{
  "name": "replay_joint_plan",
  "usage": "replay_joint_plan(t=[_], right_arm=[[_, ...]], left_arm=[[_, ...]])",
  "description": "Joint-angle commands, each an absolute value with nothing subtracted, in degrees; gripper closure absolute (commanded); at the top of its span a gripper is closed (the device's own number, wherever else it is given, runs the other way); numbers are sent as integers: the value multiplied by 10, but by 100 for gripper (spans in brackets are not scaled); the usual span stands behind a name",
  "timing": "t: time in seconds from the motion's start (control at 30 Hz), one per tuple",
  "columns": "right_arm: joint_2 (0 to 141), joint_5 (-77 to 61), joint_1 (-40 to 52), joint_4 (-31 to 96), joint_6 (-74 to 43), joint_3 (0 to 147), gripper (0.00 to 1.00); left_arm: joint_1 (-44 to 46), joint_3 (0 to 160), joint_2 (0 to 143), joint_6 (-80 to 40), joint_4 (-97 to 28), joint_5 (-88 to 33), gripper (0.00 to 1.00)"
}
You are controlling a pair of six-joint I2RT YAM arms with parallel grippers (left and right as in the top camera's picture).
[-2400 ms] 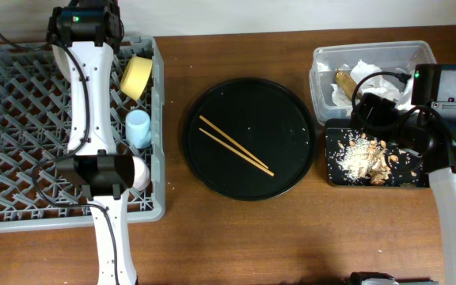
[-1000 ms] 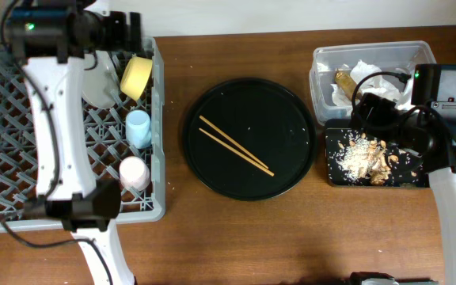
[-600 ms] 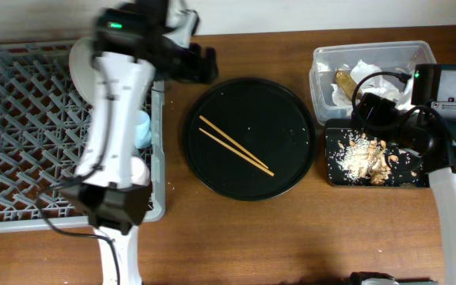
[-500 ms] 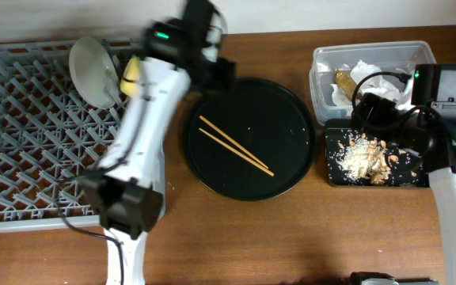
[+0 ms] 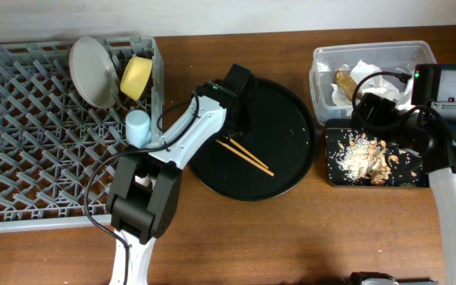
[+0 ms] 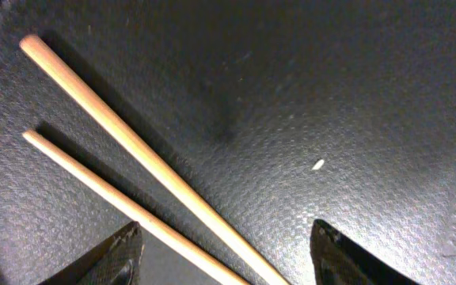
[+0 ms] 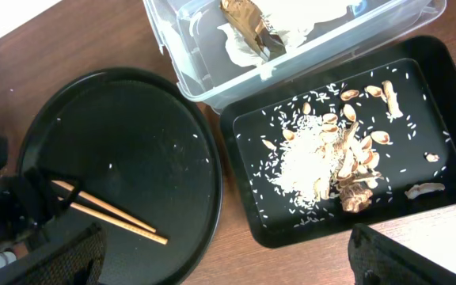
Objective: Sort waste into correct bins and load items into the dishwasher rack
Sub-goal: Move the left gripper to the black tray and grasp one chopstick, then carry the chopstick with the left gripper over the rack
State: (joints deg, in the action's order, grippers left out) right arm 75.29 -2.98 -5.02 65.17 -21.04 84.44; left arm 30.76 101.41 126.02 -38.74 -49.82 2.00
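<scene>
Plainly the step in hand is the pickup of the chopsticks (image 6: 133,142), the one item not yet loaded. They lie side by side on the round black tray (image 5: 291,119), slanting across its middle. The left gripper (image 6: 224,257) hangs low over the tray's left half with its fingers spread. In the left wrist view the two fingertips (image 6: 125,253) stand either side of the sticks, the nearer stick running just beside one tip, and neither stick looks pinched.

Left of the tray, the dishwasher rack (image 5: 30,142) already holds the plate (image 5: 92,62), the yellow bowl (image 5: 136,76) and the blue cup (image 5: 138,127). The pink cup cannot be seen, since the arm covers that corner.

Right of the tray, the clear tub (image 5: 323,59) contains the napkin (image 5: 370,71) and a brown scrap. The black rectangular tray (image 5: 335,170) carries the food scraps (image 7: 315,162). The right gripper (image 7: 232,257) sits above that side, jaws wide and empty.

Sorting looks done. The next move likely calls for a squeeze that gathers both thin sticks together. Flat against the tray, one stick could easily slip out.
</scene>
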Motion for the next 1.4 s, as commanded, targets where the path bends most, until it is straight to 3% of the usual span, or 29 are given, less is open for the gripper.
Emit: replay_joint_plan(t=[0.0, 0.13, 0.43, 0.87, 1.03, 1.17, 1.37], right_arm=[[754, -23, -53, 652, -213, 849, 2], [754, -23, -53, 652, -213, 849, 2], [754, -23, -53, 652, -213, 849, 1], [754, -23, -53, 652, -213, 849, 2], [754, -23, -53, 652, -213, 849, 2], [754, -23, -53, 652, -213, 849, 2], [754, -23, -53, 652, -213, 849, 2]], left_arm=[[311, 976, 1257, -421, -469, 28, 34], [311, 964, 1257, -427, -449, 28, 35], [325, 963, 1261, -427, -442, 33, 49], [329, 963, 1313, -439, -442, 32, 57], [329, 963, 1323, -457, -441, 30, 75], [329, 964, 1323, -456, -437, 28, 97], [324, 998, 1321, -439, -436, 28, 99]])
